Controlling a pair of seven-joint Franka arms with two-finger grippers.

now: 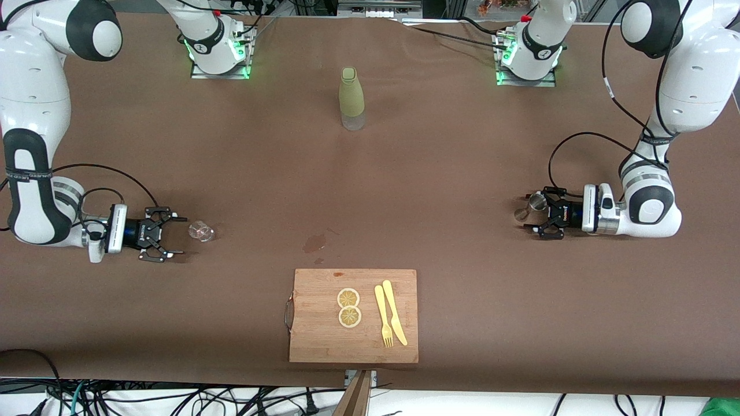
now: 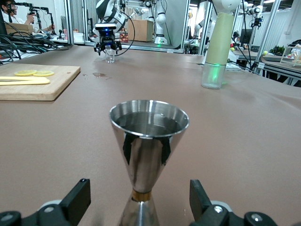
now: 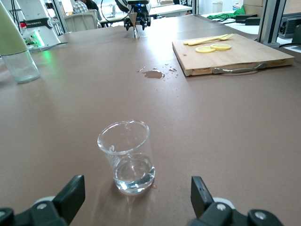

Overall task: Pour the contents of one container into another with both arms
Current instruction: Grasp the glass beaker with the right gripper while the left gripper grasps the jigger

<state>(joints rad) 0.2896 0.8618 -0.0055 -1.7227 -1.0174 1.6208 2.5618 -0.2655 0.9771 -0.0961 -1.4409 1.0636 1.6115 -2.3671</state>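
Cutting board (image 1: 324,341) bears lemon slices (image 1: 349,307), fork (image 1: 383,318), knife (image 1: 394,312); perhaps a spill (image 1: 314,242).

1. You have one shiny steel jigger (image 1: 532,205).
2. One small clear glass (image 1: 202,231).
3. One tall green bottle (image 1: 351,99).
4. One wooden board (image 1: 354,315).
5. Two lemon slices (image 1: 348,298) (image 1: 350,316).
6. One yellow fork (image 1: 383,316).
7. One yellow knife (image 1: 394,312).

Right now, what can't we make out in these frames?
- Base of the jigger: cut off by the lower edge of the left wrist view, so its footing is unseen.
- Bottle contents: its green sleeve hides the level.
- Knife and fork: too small to tell whether they touch.
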